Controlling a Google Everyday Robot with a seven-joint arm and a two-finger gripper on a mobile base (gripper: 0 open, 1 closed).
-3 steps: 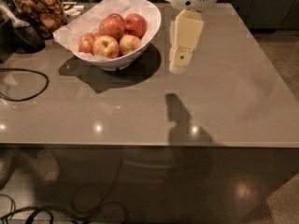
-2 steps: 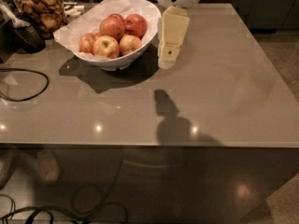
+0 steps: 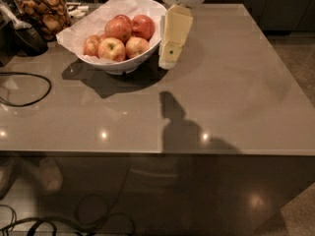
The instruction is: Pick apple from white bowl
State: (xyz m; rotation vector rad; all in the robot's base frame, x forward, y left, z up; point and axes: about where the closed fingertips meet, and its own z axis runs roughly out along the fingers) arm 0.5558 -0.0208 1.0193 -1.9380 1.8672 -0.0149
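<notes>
A glossy grey countertop (image 3: 236, 92) fills the view, catching ceiling lights, with dark cabinets behind and cables (image 3: 49, 225) on the floor below. At the far left are a snack jar (image 3: 42, 11) and a black cable loop (image 3: 24, 90). The white bowl (image 3: 125, 67) (paper-lined) holds the apple (image 3: 112, 49) at its front, among 4 others. The gripper (image 3: 170, 58) hangs just beside the bowl's right rim; spread or closed, I cannot tell.

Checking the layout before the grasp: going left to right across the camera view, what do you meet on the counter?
Snack jar → the apple in the white bowl → the tool, hanging just right of the bowl's rim.
</notes>
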